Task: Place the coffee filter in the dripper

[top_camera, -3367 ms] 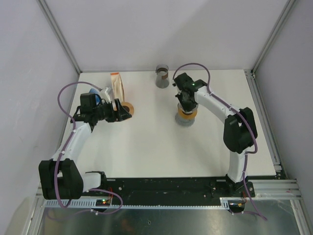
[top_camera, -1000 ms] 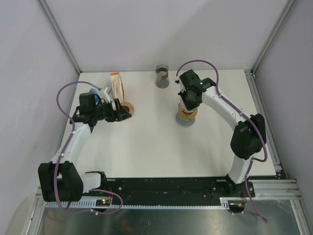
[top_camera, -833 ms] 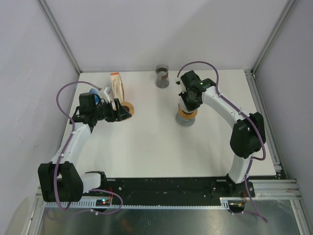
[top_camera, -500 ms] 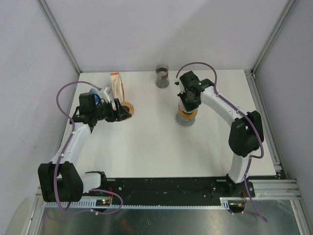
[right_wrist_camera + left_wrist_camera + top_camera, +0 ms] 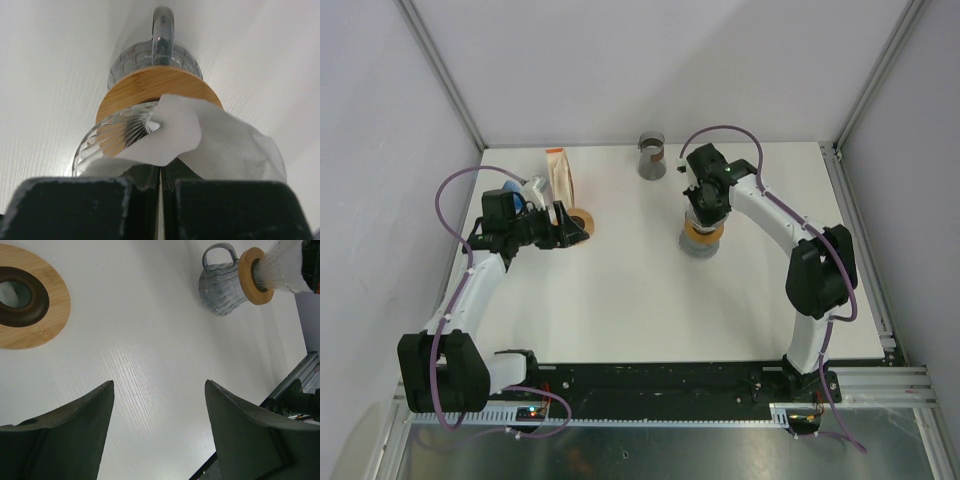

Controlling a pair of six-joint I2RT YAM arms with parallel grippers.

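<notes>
Right gripper [image 5: 161, 176]: jaws pressed together on the coffee filter [image 5: 210, 142], bottom centre of the right wrist view.
Left gripper [image 5: 159, 410]: jaws spread wide, nothing between them, hanging over bare table [image 5: 620, 300] at the left of the top view.
Glass jug [image 5: 220, 285]: ribbed and handled, upper right of the left wrist view, carrying the dripper [image 5: 117, 135].
Dripper: ribbed glass cone with a wooden collar.
Coffee filter: white crumpled paper, pinched at its lower edge and lying over the dripper's mouth. How far in it sits cannot be told.
Wooden ring [image 5: 37, 310]: dark-centred, flat on the table, upper left of the left wrist view.
</notes>
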